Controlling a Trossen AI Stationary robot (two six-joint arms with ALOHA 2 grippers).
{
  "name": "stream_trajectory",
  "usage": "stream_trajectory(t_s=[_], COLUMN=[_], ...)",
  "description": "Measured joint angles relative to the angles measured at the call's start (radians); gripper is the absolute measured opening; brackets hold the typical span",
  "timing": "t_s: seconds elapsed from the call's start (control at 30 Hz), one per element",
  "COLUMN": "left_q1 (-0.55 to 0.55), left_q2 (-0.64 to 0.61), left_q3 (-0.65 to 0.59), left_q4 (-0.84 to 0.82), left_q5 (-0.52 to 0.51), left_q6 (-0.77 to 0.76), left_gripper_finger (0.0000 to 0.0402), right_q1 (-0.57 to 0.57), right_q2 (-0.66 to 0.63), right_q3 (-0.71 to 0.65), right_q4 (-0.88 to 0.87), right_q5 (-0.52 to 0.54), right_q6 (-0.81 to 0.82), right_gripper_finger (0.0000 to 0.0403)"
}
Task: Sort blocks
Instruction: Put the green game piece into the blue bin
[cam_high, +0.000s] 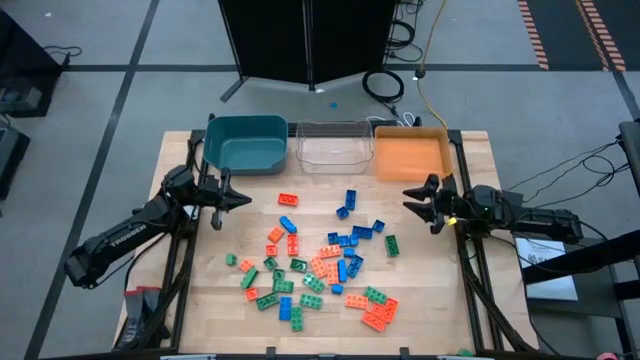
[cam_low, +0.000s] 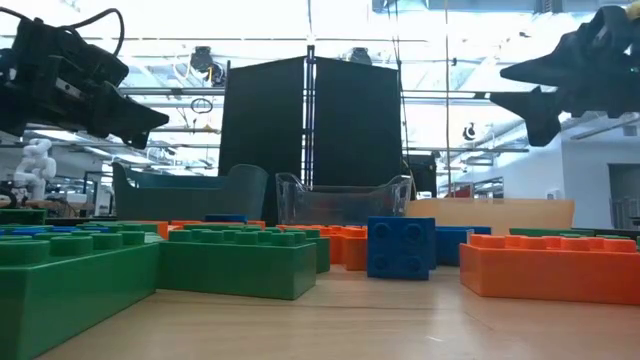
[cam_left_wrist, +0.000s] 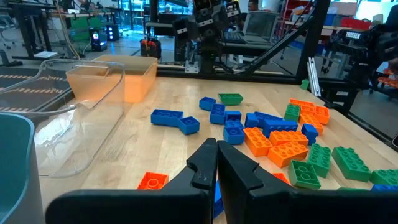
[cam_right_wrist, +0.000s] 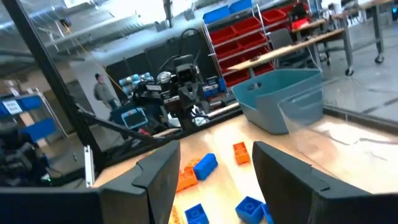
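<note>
Dozens of blocks (cam_high: 330, 262) lay mid-frame on desk (cam_high: 430, 310). Left claw (cam_high: 243, 198) closed, empty, at left; right claw (cam_high: 411, 200) open, empty, at right.

The high view looks straight down from above, taking in the whole wooden surface (cam_high: 210, 300), both arms and the floor around.

The low view sits at surface level, very close to the nearest blocks (cam_low: 235, 262), and faces level across them to the bins and the room behind.

The left wrist view looks forward past its own closed fingers (cam_left_wrist: 205, 165), across the scattered blocks to the orange bin (cam_left_wrist: 127, 74) and the other arm beyond.

The right wrist view looks between its parted fingers (cam_right_wrist: 283, 168) toward the teal bin (cam_right_wrist: 280, 96) and the opposite arm.

All four views share the block pile and the row of bins.
</note>
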Motion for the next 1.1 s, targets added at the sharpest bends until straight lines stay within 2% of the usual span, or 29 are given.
stream_trajectory(t_s=[0.23, 0.37, 0.53, 0.87, 1.1], left_q1=[0.0, 0.0, 0.0, -0.001, -0.001], left_q2=[0.0, 0.0, 0.0, 0.0, 0.0], left_q3=[0.0, 0.0, 0.0, 0.0, 0.0], left_q4=[0.004, 0.035, 0.074, 0.463, 0.684], left_q5=[-0.003, -0.076, -0.107, -0.11, -0.111], left_q6=[0.012, 0.081, 0.06, -0.289, -0.34], left_gripper_finger=[0.0017, 0.0017, 0.0017, 0.0017, 0.0017], right_q1=[0.0, 0.0, 0.0, 0.0, 0.0], right_q2=[0.0, 0.0, 0.0, 0.0, 0.0], right_q3=[0.0, 0.0, 0.0, 0.0, 0.0], right_q4=[-0.001, 0.005, 0.006, 0.005, 0.005], right_q5=[0.001, 0.01, 0.075, 0.089, 0.09], right_q6=[0.093, 0.106, 0.182, 0.279, 0.29], right_gripper_finger=[0.0199, 0.0199, 0.0199, 0.0199, 0.0199])
